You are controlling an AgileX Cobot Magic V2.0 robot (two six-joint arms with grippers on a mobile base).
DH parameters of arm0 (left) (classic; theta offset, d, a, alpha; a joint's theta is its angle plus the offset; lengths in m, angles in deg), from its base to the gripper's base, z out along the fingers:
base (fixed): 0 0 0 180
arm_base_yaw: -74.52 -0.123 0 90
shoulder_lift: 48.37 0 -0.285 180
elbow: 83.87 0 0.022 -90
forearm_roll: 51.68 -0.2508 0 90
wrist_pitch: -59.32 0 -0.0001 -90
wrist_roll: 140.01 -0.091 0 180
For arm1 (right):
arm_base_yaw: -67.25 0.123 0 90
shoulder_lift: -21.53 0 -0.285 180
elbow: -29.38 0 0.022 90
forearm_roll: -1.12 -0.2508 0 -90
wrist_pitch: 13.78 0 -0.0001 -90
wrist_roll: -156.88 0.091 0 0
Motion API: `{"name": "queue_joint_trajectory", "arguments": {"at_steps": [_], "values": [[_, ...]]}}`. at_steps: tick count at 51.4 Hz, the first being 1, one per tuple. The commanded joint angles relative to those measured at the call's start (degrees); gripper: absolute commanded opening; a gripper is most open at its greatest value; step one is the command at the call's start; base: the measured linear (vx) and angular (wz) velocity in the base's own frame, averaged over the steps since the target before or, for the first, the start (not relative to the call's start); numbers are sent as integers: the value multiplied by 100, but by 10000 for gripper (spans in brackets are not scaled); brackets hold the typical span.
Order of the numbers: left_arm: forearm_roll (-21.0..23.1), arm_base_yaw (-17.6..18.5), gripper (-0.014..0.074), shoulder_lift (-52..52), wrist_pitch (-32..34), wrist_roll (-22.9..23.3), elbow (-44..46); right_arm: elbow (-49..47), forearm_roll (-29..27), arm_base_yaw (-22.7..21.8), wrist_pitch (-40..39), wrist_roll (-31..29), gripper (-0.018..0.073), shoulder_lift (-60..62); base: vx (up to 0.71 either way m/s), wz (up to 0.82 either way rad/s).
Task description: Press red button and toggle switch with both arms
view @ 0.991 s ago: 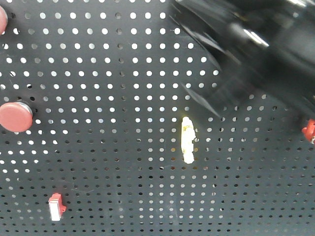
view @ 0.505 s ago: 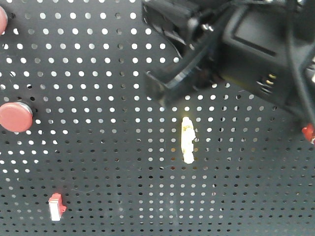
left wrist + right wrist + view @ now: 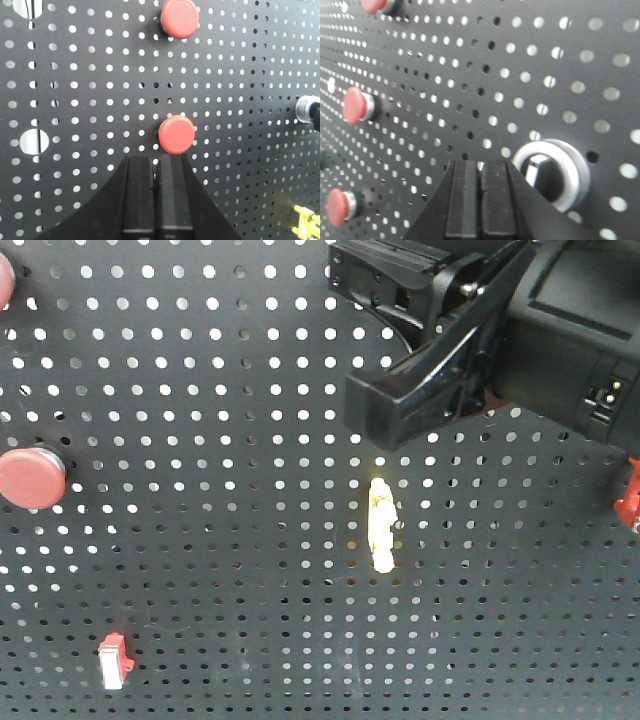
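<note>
In the left wrist view my left gripper point(image 3: 156, 159) is shut and empty, its tips just below a red button point(image 3: 176, 135) on the black pegboard point(image 3: 90, 75). A second red button point(image 3: 179, 18) sits above it. In the right wrist view my right gripper point(image 3: 480, 162) is shut and empty, close to the board. The toggle switch point(image 3: 551, 173), with its silver ring and black knob, is just right of the tips. The switch also shows at the right edge of the left wrist view point(image 3: 307, 108). In the front view a black arm point(image 3: 470, 350) covers the upper right and hides the switch.
The front view shows a yellow upright handle point(image 3: 381, 524) below the arm, a red-and-white rocker switch point(image 3: 115, 660) at lower left, a red button point(image 3: 30, 477) at the left edge and a red part point(image 3: 628, 502) at the right edge. More red buttons point(image 3: 356, 106) line the left of the right wrist view.
In the front view the black arm came in from the upper right as a blur. Its tip reached further left half a second ago and now sits a little to the right.
</note>
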Motion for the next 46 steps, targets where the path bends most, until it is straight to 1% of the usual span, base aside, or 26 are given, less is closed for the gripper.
{"name": "queue_joint_trajectory", "arguments": {"at_steps": [1, 11, 14, 19, 22, 46], "values": [[-29, 17, 2, 84, 387, 9, 153, -202, 1, -38, -388, 23, -3, 107, 0, 0], [-25, 17, 2, 84, 387, 9, 153, -202, 1, -48, -353, 178, -3, 92, 0, 0], [-25, 17, 2, 84, 387, 9, 153, -202, 1, -155, -353, 178, -3, 78, 0, 0], [12, 17, 2, 84, 382, 9, 153, -202, 1, -455, -471, 389, -3, 50, 0, 0], [12, 17, 2, 84, 382, 9, 153, -202, 1, -508, -547, 501, -3, 50, 0, 0], [12, 17, 2, 84, 382, 9, 153, -202, 25, -501, -264, 486, -3, 4, 0, 0]]}}
